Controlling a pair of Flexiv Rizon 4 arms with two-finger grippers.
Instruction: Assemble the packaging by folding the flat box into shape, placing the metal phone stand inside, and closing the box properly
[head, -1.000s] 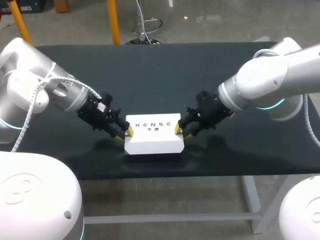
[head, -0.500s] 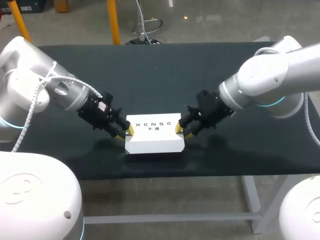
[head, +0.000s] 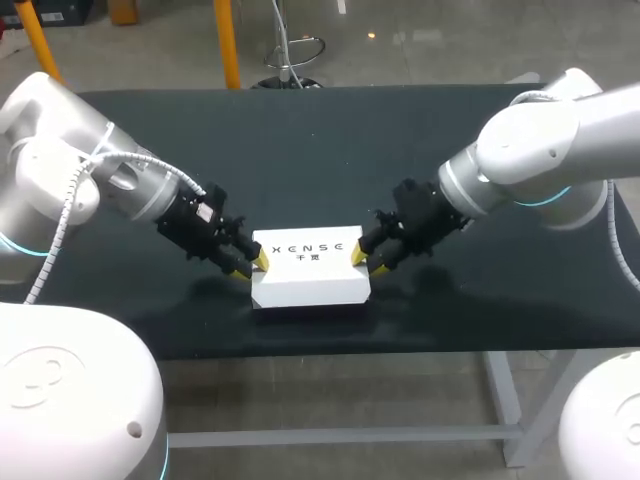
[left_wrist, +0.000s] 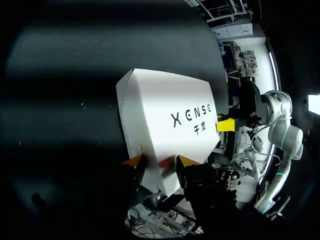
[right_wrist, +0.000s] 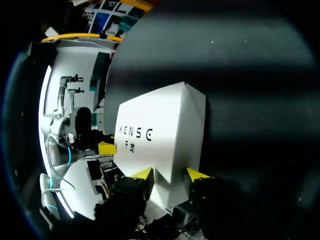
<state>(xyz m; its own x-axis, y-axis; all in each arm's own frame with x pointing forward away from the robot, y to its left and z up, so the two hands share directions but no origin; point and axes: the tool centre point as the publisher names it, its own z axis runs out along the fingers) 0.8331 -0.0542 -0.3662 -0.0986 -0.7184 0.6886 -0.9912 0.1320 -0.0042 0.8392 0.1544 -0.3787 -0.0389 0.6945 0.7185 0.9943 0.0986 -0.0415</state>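
White box (head: 308, 272), lid over but front flap not yet tucked in, printed face up, lies flat near the front edge of the dark table (head: 300, 150). Left gripper (head: 250, 265) has the box's left end pinched between its parted yellow tips. Right gripper (head: 365, 260) clamps the right end likewise.

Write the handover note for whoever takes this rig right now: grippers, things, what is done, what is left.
Grippers: the left gripper appears shut on the left end of the white box. The right gripper appears shut on its right end.
Things: the white box lies on the dark table, towards its front edge, folded into shape with the lid down. The phone stand is not in sight, so whether it is inside cannot be told.
Done: box folded, lid over but not yet tucked in.
Left: confirm the stand is inside, tuck in the front flap, release.
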